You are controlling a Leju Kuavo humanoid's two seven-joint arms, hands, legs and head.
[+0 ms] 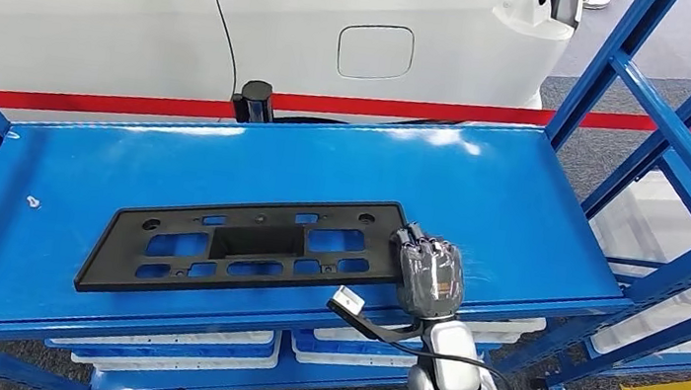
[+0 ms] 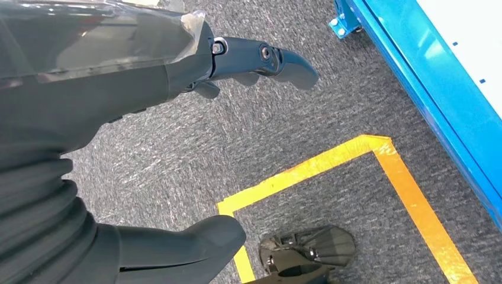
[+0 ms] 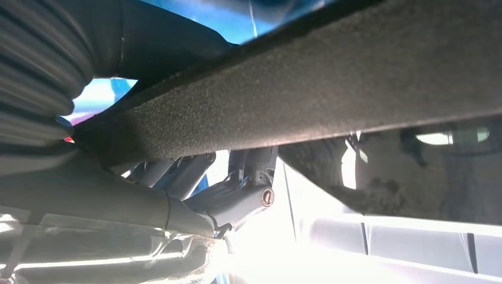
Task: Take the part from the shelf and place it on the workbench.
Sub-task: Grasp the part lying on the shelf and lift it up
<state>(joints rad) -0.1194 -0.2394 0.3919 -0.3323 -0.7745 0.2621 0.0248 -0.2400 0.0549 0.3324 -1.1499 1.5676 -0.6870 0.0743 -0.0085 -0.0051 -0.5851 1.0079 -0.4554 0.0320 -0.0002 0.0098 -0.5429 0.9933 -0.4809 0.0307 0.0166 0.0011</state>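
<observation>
The part (image 1: pixel 256 241) is a long black plastic frame with several cut-outs, its right end raised off the blue shelf top (image 1: pixel 227 156). My right hand (image 1: pixel 429 273) sits on the part's right end, its fingers curled over that edge. In the right wrist view the rough black edge of the part (image 3: pixel 331 83) runs between the thumb on one side and the dark fingers (image 3: pixel 237 195) on the other, so the hand grips it. My left hand (image 2: pixel 118 77) hangs over the grey carpet, holding nothing, with its fingers (image 2: pixel 278 59) stretched out and well apart from the thumb.
A white car (image 1: pixel 144 21) stands behind the shelf, beyond a red barrier belt (image 1: pixel 134 104). Blue uprights and braces (image 1: pixel 666 145) rise at the right end. White bins (image 1: pixel 174 343) sit on the level below. Yellow tape (image 2: pixel 331 163) marks the carpet.
</observation>
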